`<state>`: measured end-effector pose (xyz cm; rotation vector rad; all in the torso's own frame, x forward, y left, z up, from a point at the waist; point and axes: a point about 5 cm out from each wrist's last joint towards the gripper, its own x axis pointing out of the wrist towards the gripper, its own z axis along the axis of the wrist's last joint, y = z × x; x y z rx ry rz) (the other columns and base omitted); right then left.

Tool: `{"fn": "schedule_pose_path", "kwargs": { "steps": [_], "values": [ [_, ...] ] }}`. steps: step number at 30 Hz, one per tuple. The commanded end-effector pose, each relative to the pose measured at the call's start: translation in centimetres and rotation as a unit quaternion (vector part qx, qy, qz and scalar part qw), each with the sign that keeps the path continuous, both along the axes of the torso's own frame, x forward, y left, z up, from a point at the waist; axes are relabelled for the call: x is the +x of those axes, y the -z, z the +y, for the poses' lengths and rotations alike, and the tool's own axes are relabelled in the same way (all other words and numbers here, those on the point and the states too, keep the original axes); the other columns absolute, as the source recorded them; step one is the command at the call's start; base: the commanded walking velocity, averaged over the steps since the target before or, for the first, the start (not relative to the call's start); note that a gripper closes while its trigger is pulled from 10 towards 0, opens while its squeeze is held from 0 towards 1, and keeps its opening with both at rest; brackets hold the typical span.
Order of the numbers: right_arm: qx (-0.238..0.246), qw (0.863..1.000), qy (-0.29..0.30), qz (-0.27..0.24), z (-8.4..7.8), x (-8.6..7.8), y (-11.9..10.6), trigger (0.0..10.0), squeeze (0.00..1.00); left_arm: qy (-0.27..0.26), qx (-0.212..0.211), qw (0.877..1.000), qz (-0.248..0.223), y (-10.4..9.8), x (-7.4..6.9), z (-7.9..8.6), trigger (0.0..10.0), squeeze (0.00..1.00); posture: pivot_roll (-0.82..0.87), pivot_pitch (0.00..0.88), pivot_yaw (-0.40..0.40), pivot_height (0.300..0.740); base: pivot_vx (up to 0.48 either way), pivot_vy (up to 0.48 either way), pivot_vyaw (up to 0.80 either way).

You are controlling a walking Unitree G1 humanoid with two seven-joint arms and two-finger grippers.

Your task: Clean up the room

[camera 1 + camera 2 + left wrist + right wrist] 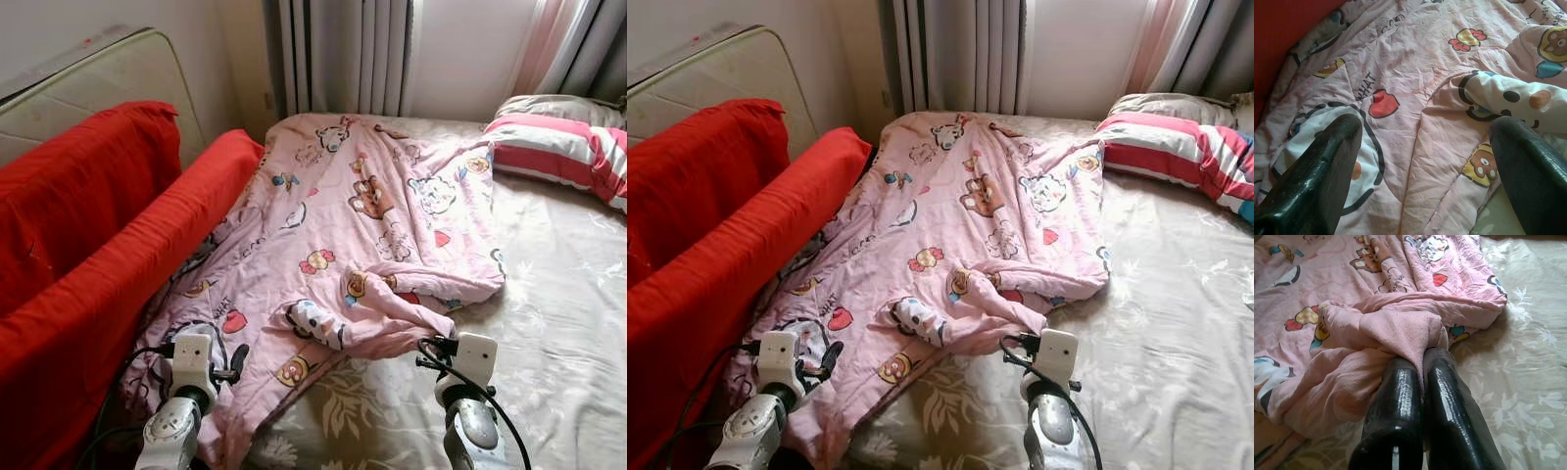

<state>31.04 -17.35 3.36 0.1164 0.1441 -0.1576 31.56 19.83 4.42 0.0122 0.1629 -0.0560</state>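
R gripper pinching pink quilt on bed, L gripper open above it.

L to R: red cover (88,245) draped along bed's left side; L gripper (1422,161) w/ jaws wide, hovering over quilt's (362,206) near-left part, not touching; quilt lies crumpled across left half of bed (558,323), cartoon print up; R gripper (1422,364) jaws nearly closed on a bunched fold at quilt's near edge; striped pillow (563,147) at far right, grey curtains (343,54) behind.
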Motion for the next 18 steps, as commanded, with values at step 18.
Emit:
{"fn": "schedule_pose_path", "kwargs": {
  "steps": [18],
  "values": [
    [-0.02,0.998,0.041,-0.036,-0.9,0.1,-0.9,10.0,0.0,-0.01,-0.002,1.0,0.005,0.4,-0.5,0.5,10.0,0.0,0.0,0.169,0.041,0.74,-0.306,0.0,0.0]
  ]
}}
